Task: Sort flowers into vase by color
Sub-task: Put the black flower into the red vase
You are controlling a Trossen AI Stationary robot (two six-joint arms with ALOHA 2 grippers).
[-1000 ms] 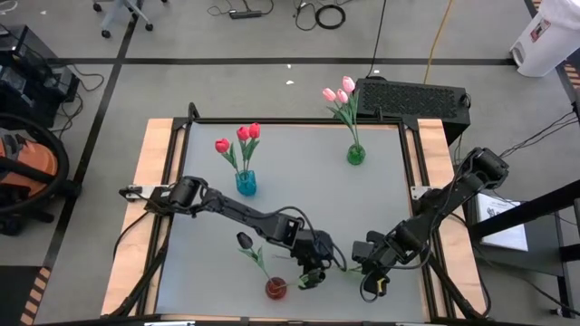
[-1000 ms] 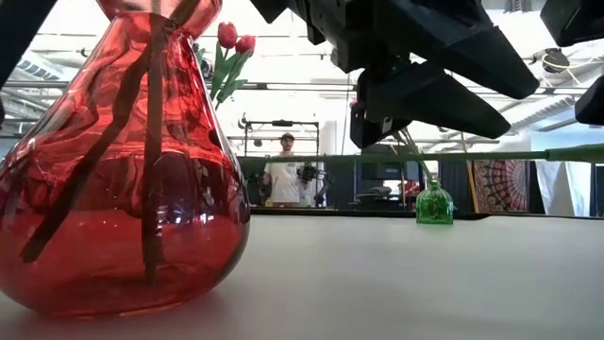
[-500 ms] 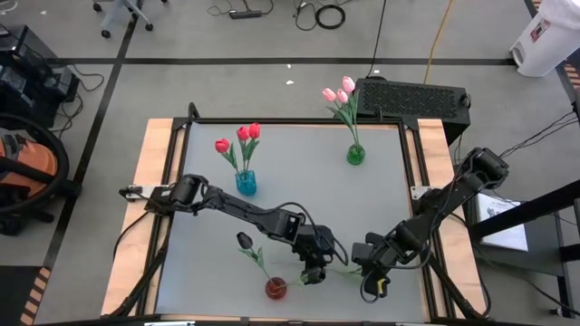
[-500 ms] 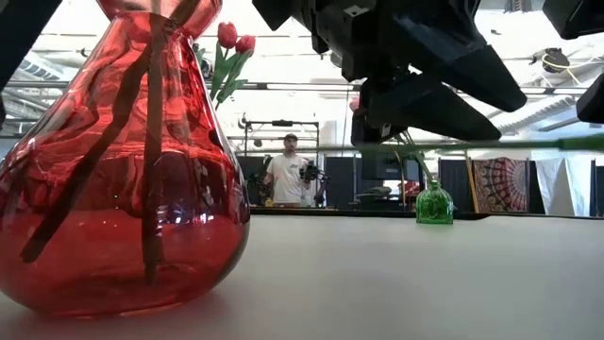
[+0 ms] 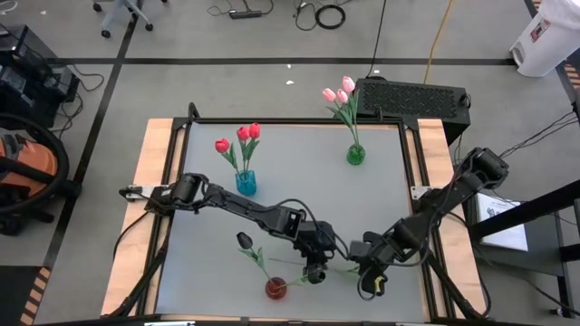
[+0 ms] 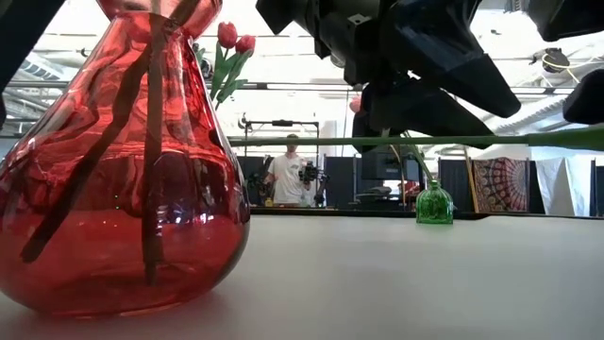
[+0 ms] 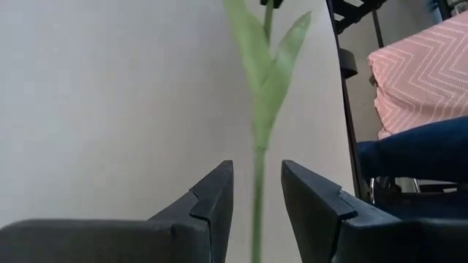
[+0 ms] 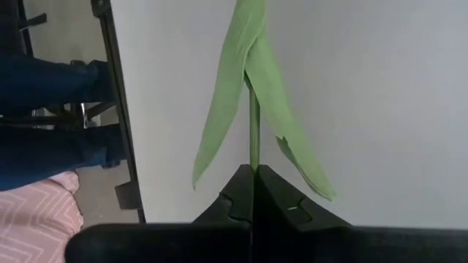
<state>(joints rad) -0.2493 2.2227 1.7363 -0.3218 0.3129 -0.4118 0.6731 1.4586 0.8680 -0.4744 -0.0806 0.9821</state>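
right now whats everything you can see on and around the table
red tulips: three, red, in the blue vase, back left
pink tulips: three, pink, in the green vase, back right
black tulip: one, black, in the red vase, front centre
flower stem: one, green, level above the table at the front, head hidden
person: one, standing in the room behind
left end effector: open, fingers either side of the stem
right end effector: shut on the stem

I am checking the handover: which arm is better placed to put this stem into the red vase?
Probably left: left gripper is open around the stem, beside the red vase; right gripper clamps it farther away.
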